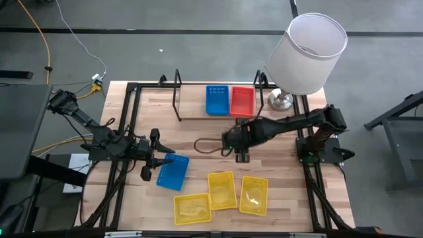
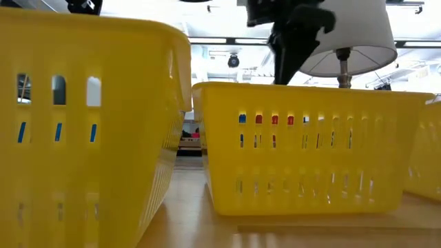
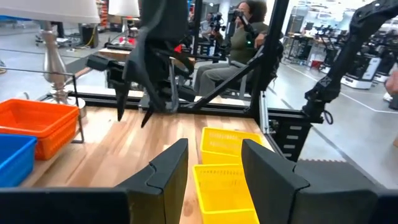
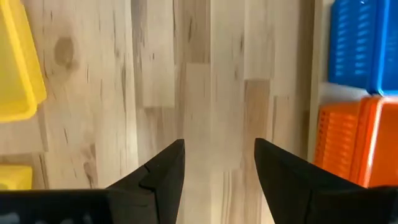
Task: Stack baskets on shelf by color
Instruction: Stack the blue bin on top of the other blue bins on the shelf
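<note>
- Pale wood planks form the counter (image 1: pixel 198 125), on which everything is set.
- On the shelf (image 1: pixel 192 118) at the counter's far edge, a blue basket (image 1: pixel 217 100) and a red basket (image 1: pixel 242 101) are seen side by side, touching.
- Three yellow baskets (image 1: pixel 223 190) are spread along the near edge, close together.
- One more blue basket (image 1: pixel 173 171) is found left of them, tilted, beside the left hand (image 1: pixel 153 161); it is not gripped, and that hand's fingers are parted in the left wrist view.
- The right hand (image 1: pixel 242 157) is held above bare counter in front of the shelf, fingers spread, nothing between them.
- A white-shaded lamp (image 1: pixel 305 53) is placed at the far right corner.
- A seated person (image 3: pixel 239 37) is visible beyond the counter.
</note>
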Tool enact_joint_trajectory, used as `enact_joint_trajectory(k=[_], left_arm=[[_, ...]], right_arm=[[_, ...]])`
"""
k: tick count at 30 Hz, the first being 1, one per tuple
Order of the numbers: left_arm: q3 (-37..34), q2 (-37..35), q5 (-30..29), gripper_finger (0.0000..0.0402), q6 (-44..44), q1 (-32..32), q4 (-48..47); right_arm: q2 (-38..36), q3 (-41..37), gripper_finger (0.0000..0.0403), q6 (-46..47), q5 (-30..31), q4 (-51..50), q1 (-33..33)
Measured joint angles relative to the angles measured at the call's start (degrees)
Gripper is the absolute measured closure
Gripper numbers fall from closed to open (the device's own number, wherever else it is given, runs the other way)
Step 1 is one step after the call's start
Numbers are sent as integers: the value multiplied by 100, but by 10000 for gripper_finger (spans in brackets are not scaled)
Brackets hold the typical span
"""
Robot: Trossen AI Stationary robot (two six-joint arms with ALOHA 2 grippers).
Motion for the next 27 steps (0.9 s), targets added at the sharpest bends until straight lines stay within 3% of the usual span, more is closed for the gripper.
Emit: enact_joint_trajectory(k=[7, 10, 15, 20, 24, 27], left_arm=[[0, -4, -148, 261, 3, -224, 2], [0, -2, -184, 261, 16, -300, 2], [0, -2, -261, 261, 124, -369, 45], [0, -2, -527, 261, 361, -358, 87], [0, -2, -564, 261, 363, -358, 85], [0, 12, -544, 261, 363, -358, 18]], right_arm=[[-302, -143, 222, 654, 452, -280, 604], [-857, -876, 222, 1041, 644, 155, 867], [-2251, -2771, 222, 2018, 824, 1343, 1308], [-3502, -4350, 222, 2121, 1147, 3772, 1724], [-3976, -5382, 222, 983, 1222, 6639, 1885], [-4005, -5987, 222, -17, 940, 8776, 1895]])
